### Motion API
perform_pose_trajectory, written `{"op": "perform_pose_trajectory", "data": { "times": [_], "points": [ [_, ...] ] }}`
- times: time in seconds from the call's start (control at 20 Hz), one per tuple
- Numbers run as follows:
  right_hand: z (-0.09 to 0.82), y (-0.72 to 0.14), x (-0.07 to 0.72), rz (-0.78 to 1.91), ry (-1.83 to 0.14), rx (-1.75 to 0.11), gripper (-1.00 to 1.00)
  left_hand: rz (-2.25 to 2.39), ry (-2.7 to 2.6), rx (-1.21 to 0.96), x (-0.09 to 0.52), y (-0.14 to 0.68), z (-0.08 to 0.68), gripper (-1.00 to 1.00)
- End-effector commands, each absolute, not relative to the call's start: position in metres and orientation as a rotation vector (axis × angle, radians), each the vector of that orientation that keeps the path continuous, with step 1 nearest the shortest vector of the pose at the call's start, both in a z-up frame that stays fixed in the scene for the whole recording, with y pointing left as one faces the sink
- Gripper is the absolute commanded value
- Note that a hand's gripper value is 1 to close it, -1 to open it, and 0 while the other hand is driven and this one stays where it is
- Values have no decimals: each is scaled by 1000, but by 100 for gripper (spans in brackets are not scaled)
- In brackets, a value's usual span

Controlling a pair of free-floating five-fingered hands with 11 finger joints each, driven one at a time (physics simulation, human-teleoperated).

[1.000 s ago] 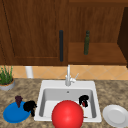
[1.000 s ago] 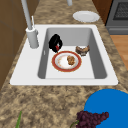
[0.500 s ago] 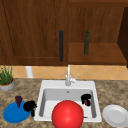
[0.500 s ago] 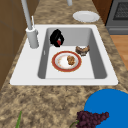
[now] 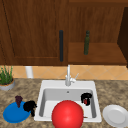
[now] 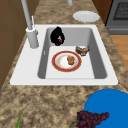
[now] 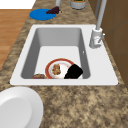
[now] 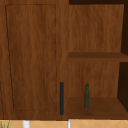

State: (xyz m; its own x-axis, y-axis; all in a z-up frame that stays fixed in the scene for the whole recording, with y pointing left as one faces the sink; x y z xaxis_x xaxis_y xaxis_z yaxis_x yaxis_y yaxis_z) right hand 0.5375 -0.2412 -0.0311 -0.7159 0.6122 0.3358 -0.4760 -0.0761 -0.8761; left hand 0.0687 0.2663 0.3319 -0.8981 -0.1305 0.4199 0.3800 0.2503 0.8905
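Fingers of the right hand look curled round a small red bit in the front view, low inside the sink near its right wall, with the tap behind it and a red ball in front. The left hand hangs at the edge of the blue plate, just beside the grapes; whether it grips or is loose I cannot tell. A white plate lies on the counter at the right. From the left side, the right hand hangs at the basin's far end, the red bit showing at its underside, apart from the dish on the basin floor, which carries some food; a brown lump lies just beside the dish. From the right side, the same hand overlaps the dish at its near rim; I cannot tell whether they touch. Above, a bottle stands on the open shelf beside the cabinet handle. Doing this well, I judge, means a steady pinch on the red bit, the hand clear of the basin wall and tap, and slow, level moves, so that neither dish nor lump is knocked.
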Motion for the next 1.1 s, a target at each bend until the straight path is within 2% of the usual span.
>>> {"op": "perform_pose_trajectory", "data": {
  "times": [0.0, 0.25, 0.6, 1.05],
  "points": [
    [-10, -242, 528, 1758, -1461, -154, 100, -1687, -2119, -228, 69, 266, 332, 0],
    [-7, -234, 533, 1733, -1530, -125, 100, -1687, -2119, -228, 69, 266, 332, 0],
    [15, -199, 532, 1929, -1372, -200, 100, -1687, -2119, -228, 69, 266, 332, 0],
    [80, -184, 527, 1871, -1344, -245, 100, -1687, -2119, -228, 69, 266, 332, 0]
  ]
}}
